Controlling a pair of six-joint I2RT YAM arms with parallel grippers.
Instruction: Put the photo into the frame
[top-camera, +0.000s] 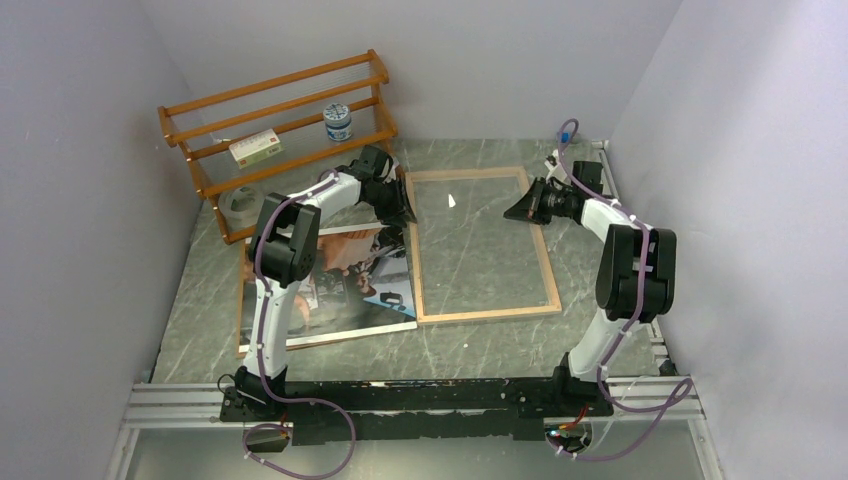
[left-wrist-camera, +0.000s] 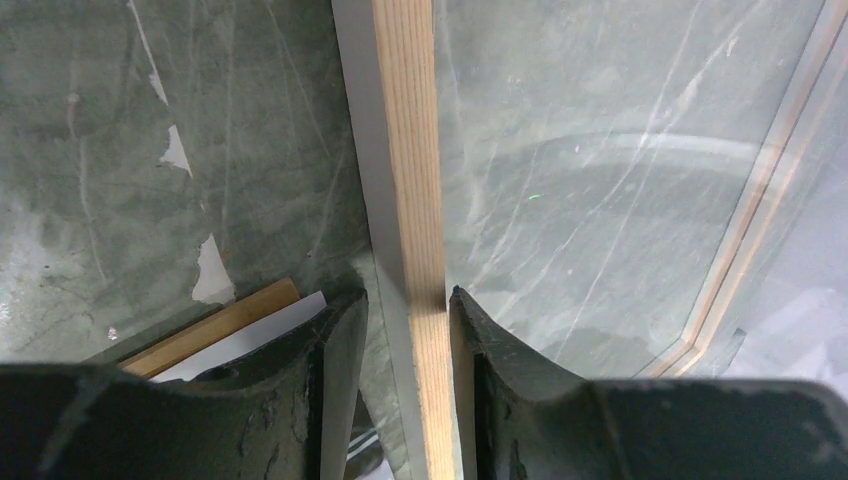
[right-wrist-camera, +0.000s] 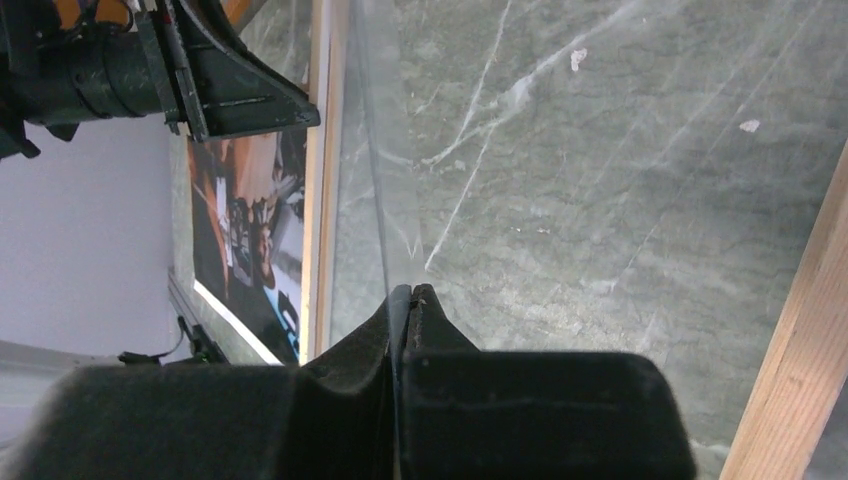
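The frame (top-camera: 485, 312), with a pale wood rim and a clear pane, lies flat mid-table. My left gripper (top-camera: 400, 205) stands over the frame's left rim near the far corner. In the left wrist view my left gripper (left-wrist-camera: 408, 295) straddles that rim (left-wrist-camera: 410, 150), open, with the right finger against the wood and a gap on the left. My right gripper (top-camera: 520, 212) reaches in over the right rim. In the right wrist view my right gripper (right-wrist-camera: 410, 290) is shut on the thin edge of the clear pane (right-wrist-camera: 375, 180). The photo (top-camera: 345, 290) lies flat left of the frame, under my left arm.
A brown backing sheet (top-camera: 241, 300) lies under the photo. An orange-brown slatted rack (top-camera: 280, 110) at the back left holds a cup (top-camera: 338, 122) and a box (top-camera: 255, 148). A tape roll (top-camera: 240, 205) sits below it. Walls close in on both sides.
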